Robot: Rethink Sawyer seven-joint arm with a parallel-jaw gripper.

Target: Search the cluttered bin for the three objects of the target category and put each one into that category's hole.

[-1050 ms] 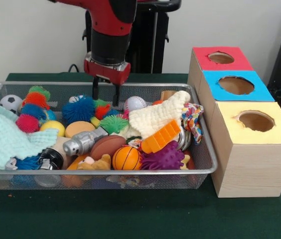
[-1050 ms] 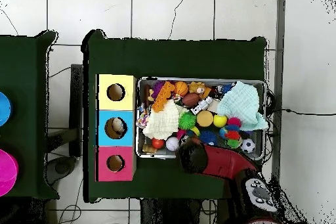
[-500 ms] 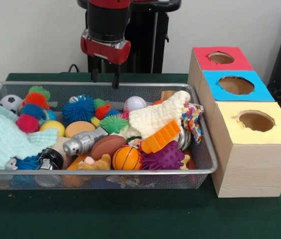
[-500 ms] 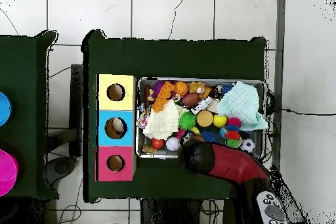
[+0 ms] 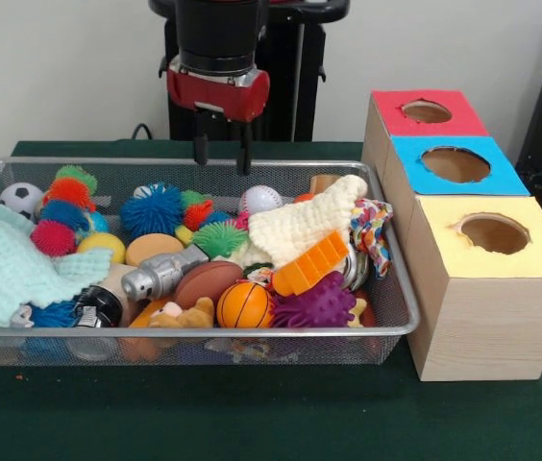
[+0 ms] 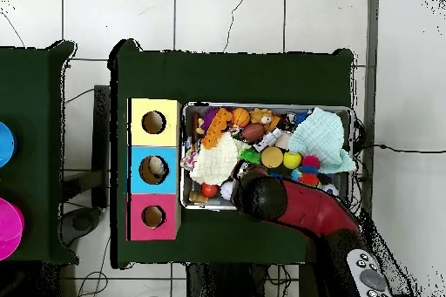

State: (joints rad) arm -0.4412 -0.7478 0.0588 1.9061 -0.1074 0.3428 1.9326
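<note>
My gripper (image 5: 221, 161) hangs open and empty above the back of the wire bin (image 5: 252, 331), over a white baseball (image 5: 260, 199) and a blue spiky ball (image 5: 152, 210). The bin also holds a basketball (image 5: 245, 304), a brown football (image 5: 207, 282), a soccer ball (image 5: 21, 198), a cream knitted cloth (image 5: 302, 224) and a mint cloth (image 5: 2, 264). To its right stand three boxes with holes: red (image 5: 427, 111), blue (image 5: 455, 164) and yellow (image 5: 494, 233). In the overhead view the arm's wrist (image 6: 259, 196) hides the gripper at the bin's lower edge.
Other clutter in the bin includes an orange ridged toy (image 5: 311, 262), a purple spiky toy (image 5: 321, 305), a silver bottle (image 5: 160, 274) and a patterned cloth (image 5: 371, 230). From above, something pale lies inside the blue box's hole (image 6: 155, 169). Green cloth covers the table (image 6: 235, 71).
The gripper has risen out of the bin, still open with nothing in it, and has shifted a little to the right in the front view. The toys have not moved.
</note>
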